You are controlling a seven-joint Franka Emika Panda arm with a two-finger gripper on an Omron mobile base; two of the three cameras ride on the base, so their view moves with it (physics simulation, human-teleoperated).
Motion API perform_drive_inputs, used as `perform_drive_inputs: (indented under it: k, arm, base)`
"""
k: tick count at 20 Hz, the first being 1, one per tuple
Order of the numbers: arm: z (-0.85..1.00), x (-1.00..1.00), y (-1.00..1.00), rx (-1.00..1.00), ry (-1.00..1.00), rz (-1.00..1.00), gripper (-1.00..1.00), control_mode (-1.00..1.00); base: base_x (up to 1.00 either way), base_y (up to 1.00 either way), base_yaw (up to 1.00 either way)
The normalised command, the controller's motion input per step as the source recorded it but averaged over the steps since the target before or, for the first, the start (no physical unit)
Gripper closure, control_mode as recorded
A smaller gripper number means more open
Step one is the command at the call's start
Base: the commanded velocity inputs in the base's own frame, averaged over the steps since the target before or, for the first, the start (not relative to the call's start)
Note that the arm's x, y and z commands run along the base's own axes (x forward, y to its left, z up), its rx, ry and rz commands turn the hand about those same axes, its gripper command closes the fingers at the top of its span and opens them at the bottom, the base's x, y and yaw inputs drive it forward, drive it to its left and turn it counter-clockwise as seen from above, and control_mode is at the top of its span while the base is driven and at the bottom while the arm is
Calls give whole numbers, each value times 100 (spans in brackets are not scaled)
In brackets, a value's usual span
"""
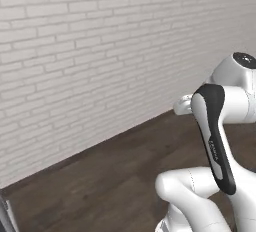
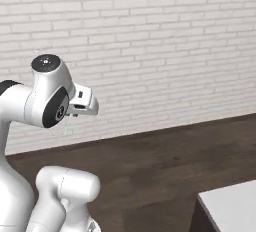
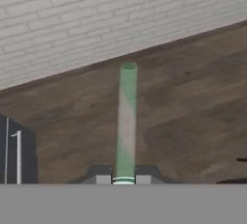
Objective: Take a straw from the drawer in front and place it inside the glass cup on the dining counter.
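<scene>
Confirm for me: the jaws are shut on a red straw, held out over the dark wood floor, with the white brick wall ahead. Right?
Not quite. The straw is pale green, not red, as the hand view shows. The rest holds: the jaws are shut on it, and it points out over the dark wood floor toward the white brick wall.

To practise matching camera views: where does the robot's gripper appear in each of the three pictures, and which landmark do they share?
Left base view: gripper right of centre, peeking out left of the dark-striped arm link.
Right base view: left of centre, just right of the round white wrist joint.
Hand view: bottom centre, shut on the green straw.
Shared landmark: the line where the white brick wall meets the dark wooden floor.
</scene>
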Motion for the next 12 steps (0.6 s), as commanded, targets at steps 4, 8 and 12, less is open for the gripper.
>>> perform_drive_inputs:
  k: [4, 8, 12]
  arm:
    - [0, 0, 0, 0, 0, 0, 100, 100]
    - [0, 0, 0, 0, 0, 0, 100, 100]
    - [0, 0, 0, 0, 0, 0, 100, 100]
  base:
    - [100, 29, -45]
    - [100, 25, -47]
    - [100, 21, -48]
